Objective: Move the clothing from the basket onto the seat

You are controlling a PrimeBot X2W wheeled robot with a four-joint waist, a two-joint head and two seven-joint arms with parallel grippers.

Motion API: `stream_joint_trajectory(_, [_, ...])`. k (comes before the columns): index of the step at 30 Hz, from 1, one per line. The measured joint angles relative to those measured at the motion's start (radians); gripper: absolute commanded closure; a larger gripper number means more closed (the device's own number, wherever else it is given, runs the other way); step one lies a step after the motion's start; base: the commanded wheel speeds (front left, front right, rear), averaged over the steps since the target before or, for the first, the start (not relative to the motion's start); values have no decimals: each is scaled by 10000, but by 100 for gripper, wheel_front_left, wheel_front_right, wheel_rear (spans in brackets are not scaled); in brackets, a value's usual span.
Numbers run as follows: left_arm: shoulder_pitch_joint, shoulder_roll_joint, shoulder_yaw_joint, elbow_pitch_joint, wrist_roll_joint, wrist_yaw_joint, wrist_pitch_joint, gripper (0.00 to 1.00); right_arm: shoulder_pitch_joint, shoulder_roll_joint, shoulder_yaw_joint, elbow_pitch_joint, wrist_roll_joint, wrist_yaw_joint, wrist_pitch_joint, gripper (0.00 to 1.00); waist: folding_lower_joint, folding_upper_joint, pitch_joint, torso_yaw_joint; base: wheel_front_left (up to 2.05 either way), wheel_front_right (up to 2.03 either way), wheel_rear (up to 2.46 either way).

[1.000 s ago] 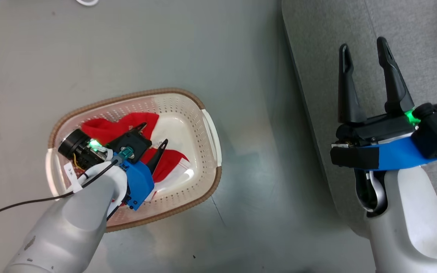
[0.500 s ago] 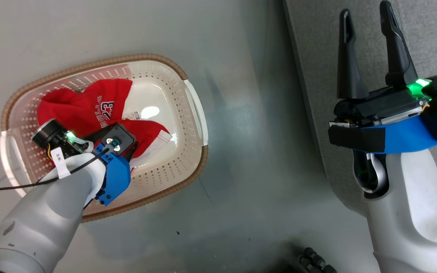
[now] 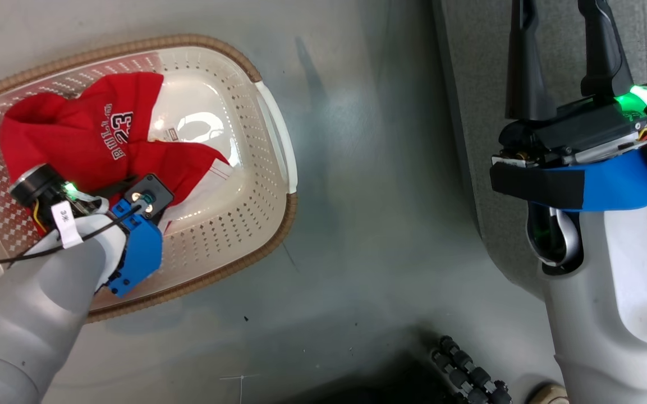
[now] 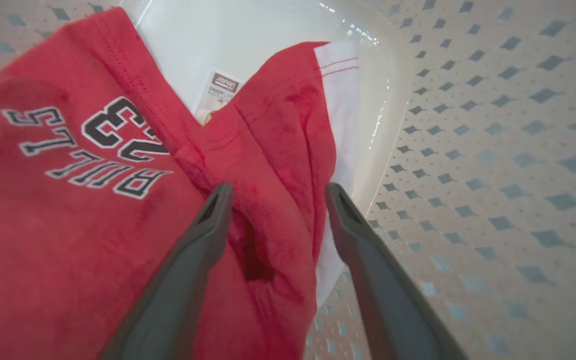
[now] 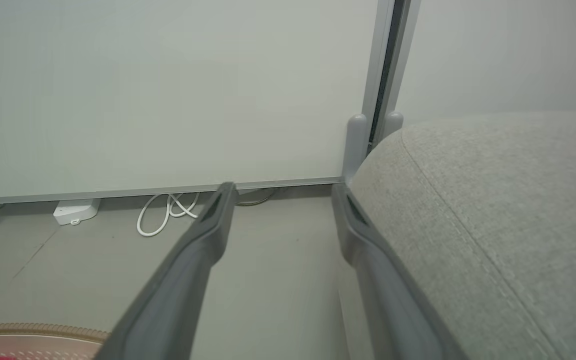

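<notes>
Crumpled red clothing [image 3: 76, 129], white-trimmed, printed BULLS 23, lies in one basket [image 3: 244, 185]. Left fingers [image 4: 188, 260] spread astride a fold; right fingers [image 5: 183, 280] spread, empty.

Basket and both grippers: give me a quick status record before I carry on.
clothing: red, bunched inside the basket, "23" print facing up
basket: on the floor, left of the seat; label on its bottom uncovered
left gripper: open, down in the basket, fingers straddling a red fold
right gripper: open, empty, by the seat's edge
seat: grey cushion, apart from the basket
task state: clothing not yet lifted
</notes>
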Motion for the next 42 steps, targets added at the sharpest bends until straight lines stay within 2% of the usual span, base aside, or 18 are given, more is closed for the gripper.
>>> stream_joint_trajectory(20, [-960,334,-318,512,219,0,644,0,-398,2,-40,-460,-48,0,0,0,-2,0,1365,-208,0,0,0])
stream_joint_trajectory(21, [-1002,332,-318,525,263,-2,673,7,-401,2,-40,-462,-48,0,0,0,-2,0,1386,-207,0,0,0])
stream_joint_trajectory(22, [-1032,326,-324,539,299,-2,709,36,-404,2,-40,-462,-48,0,0,0,-3,0,1402,-205,0,0,0])
stream_joint_trajectory(23, [-1058,324,-322,554,322,-2,736,56,-407,2,-40,-464,-48,0,0,0,-3,0,1412,-204,0,0,0])
stream_joint_trajectory(24, [-1085,324,-322,566,357,-2,773,96,-413,2,-40,-466,-48,0,0,0,-2,0,1415,-205,0,0,0])
stream_joint_trajectory(25, [-1103,322,-322,575,372,2,800,100,-430,2,-40,-470,-48,0,0,0,-3,0,1415,-206,0,0,0])
stream_joint_trajectory(34, [-1044,174,-357,690,359,0,798,100,-499,2,-111,-424,-79,0,0,0,-2,0,1195,-128,0,0,0])
stream_joint_trajectory(42, [-833,-345,-362,642,-13,0,217,100,-361,4,-303,-301,-280,0,0,0,-2,0,598,185,0,0,0])
